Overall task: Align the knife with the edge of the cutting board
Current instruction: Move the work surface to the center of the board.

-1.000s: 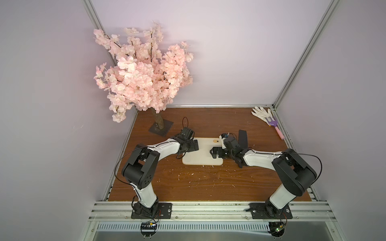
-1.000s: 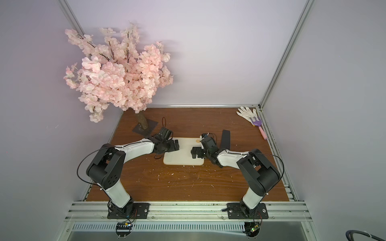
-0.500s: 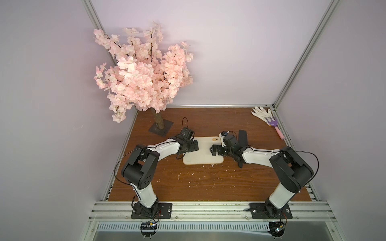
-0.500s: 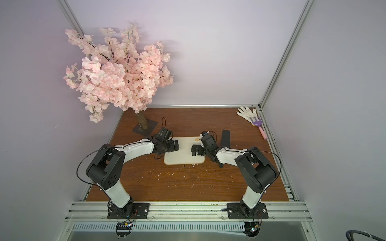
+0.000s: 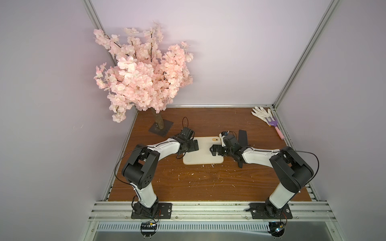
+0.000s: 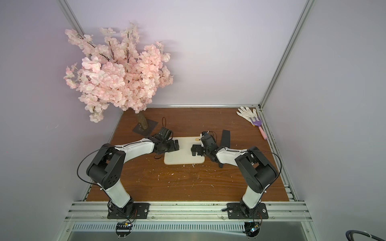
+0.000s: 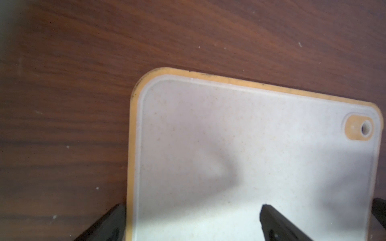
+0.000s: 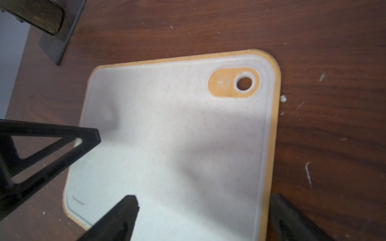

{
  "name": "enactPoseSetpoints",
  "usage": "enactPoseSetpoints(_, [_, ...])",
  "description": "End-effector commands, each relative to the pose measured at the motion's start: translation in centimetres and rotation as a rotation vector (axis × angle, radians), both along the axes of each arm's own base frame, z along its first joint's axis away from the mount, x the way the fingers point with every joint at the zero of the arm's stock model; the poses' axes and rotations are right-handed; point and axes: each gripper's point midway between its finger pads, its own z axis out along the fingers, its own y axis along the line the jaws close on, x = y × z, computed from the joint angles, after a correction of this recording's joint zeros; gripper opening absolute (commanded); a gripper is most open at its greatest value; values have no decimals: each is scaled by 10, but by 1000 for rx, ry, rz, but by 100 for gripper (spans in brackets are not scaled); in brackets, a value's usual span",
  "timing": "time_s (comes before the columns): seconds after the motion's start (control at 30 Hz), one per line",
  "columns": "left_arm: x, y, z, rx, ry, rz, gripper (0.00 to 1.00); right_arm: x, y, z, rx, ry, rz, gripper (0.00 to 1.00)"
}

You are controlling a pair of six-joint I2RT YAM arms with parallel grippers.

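Note:
The cream-white cutting board (image 5: pixel 200 156) (image 6: pixel 181 156) lies flat mid-table, its hole at the far right corner. Right of it lies the black knife (image 5: pixel 242 136) (image 6: pixel 226 137), roughly parallel to that edge with a gap; my right arm covers its middle. My left gripper (image 5: pixel 195 145) (image 7: pixel 192 221) is open, straddling the cutting board's (image 7: pixel 229 146) left edge, nothing between its fingers. Over the cutting board's (image 8: pixel 188 135) right part my right gripper (image 5: pixel 213 150) (image 8: pixel 204 215) hangs open and empty, one finger past the right rim. The knife is outside both wrist views.
A pink blossom tree (image 5: pixel 144 79) stands at the back left on a dark square base (image 5: pixel 161 129) (image 8: pixel 56 43). A white glove (image 5: pixel 262 112) and a purple-pink toy rake (image 5: pixel 274 125) lie at the back right corner. Pale scraps (image 5: pixel 194 173) dot the wooden table.
My right gripper has crept a little to the back, still open. The left arm, board and knife have not moved.

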Motion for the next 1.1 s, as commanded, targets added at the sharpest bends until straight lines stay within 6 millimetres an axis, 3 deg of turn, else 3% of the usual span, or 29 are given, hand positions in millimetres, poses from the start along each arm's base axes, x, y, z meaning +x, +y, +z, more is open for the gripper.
enactPoseSetpoints(0.0, [-9,-11,-15,-38,73,-36,100,1,26,37,112,-48,69,99])
enactPoseSetpoints(0.5, [-6,-12,-14,-35,67,-45,100,-6,24,44,148,-55,62,100])
enactPoseSetpoints(1.07, [-7,-12,-14,-34,68,-46,100,-6,19,31,117,-42,54,100])
